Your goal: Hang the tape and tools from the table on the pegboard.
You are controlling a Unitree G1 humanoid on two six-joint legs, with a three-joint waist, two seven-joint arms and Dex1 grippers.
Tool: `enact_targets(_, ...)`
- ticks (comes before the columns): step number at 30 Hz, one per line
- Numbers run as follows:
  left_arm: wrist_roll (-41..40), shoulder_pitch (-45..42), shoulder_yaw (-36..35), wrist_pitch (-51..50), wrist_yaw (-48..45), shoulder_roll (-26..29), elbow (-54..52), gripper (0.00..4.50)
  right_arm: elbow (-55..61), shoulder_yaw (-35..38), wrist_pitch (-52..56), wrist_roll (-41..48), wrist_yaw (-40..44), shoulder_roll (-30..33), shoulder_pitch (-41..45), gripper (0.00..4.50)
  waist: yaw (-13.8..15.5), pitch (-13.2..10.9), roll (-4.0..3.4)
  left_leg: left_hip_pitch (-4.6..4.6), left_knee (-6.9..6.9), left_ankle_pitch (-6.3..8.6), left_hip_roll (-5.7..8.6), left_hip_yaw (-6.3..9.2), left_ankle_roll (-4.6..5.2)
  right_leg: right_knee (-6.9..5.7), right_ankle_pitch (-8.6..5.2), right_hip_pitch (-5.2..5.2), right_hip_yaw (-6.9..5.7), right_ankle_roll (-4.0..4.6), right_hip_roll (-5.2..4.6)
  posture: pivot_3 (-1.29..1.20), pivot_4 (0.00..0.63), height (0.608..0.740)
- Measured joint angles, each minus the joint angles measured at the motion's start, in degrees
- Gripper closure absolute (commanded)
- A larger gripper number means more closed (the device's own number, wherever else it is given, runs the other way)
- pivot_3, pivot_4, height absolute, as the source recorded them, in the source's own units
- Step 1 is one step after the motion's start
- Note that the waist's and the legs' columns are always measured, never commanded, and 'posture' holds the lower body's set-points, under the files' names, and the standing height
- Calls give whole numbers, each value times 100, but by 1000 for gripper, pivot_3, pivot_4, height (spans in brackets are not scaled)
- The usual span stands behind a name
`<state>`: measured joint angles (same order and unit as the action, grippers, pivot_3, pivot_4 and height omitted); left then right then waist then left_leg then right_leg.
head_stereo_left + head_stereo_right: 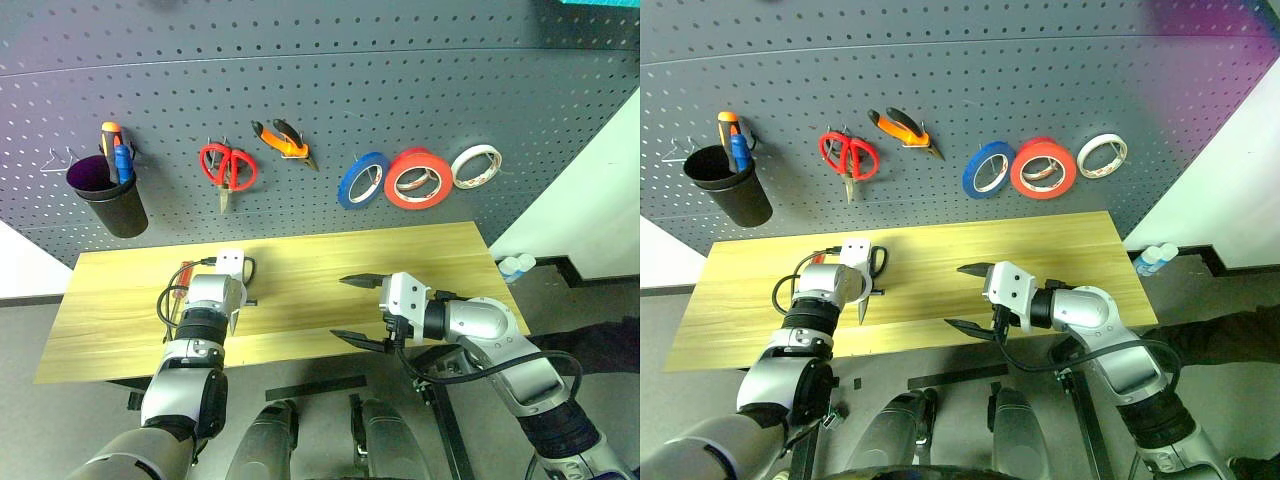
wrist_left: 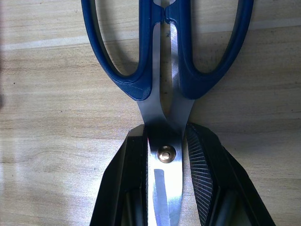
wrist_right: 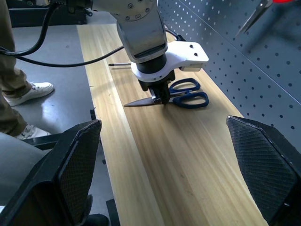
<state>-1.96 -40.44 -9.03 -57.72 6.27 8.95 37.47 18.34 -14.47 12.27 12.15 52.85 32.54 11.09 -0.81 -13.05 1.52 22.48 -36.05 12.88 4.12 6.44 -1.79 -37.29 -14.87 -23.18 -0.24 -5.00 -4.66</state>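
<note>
The scissors (image 2: 162,70) lie flat on the table (image 1: 330,270), blades closed. The left gripper (image 2: 164,157) is clamped on them at the pivot. Rigid, smooth steel: likely slippery, handle-heavy. Hang by a handle loop. The right gripper (image 1: 358,310) hovers nearby, jaws apart.

Scissors (image 2: 164,70) handle loops cut off
</note>
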Motion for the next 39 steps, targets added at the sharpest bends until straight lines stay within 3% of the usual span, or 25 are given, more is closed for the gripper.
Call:
enact_targets(4, -5, 166, 59, -91, -179, 11, -314, 3672, -2, 3, -1, 12, 49, 4, 3, 0, -1, 0, 0, 3, 3, 2, 0, 0, 2, 8, 1, 0, 0, 1, -1, -33, 199, 740)
enact_targets(9, 8, 795, 319, -511, -433, 101, -1475, 3672, -6, 22, -11, 18, 64, 14, -2, 0, -5, -1, 1, 9, 6, 6, 0, 0, 6, 10, 0, -7, 1, 0, -3, -33, 199, 740)
enact_targets(16, 130, 1949, 1000, -492, -954, 865, -3362, 3672, -26, 54, -40, 38, 81, 16, -7, 0, 21, -3, 0, 16, 9, 8, -1, 4, 5, 16, -1, -13, 5, 2, -7, -5, 202, 740)
enact_targets(21, 121, 2793, 1133, 725, -1531, 1384, -4226, 3672, -127, 81, -122, 47, 124, 5, 46, 0, 36, -4, -1, 27, 12, 11, 0, 3, 11, 30, -2, -18, 7, 4, -16, 7, 198, 740)
enact_targets(29, -378, 3909, 519, 2550, -2301, 1421, -4540, 3672, -374, 184, -286, 109, 286, 5, 112, 0, 77, -3, -2, 86, 4, 11, 0, 4, 14, 28, 0, -75, 4, 6, -19, 31, 181, 740)
enact_targets(33, -879, 4499, 14, 3987, -2939, 1398, -4756, 3672, -546, 194, -394, 120, 345, 4, 149, 0, 154, -2, -3, 93, 5, 13, 0, -1, 17, 31, 0, -84, 5, 8, -25, 38, 175, 740)
enact_targets(39, -1353, 4662, -408, 4970, -3437, 1359, -4796, 3672, -641, 422, -435, 508, 456, -77, 236, 0, 250, 0, -4, 95, -3, 13, 2, -2, 18, 32, 0, -79, 2, 8, -25, 51, 164, 740)
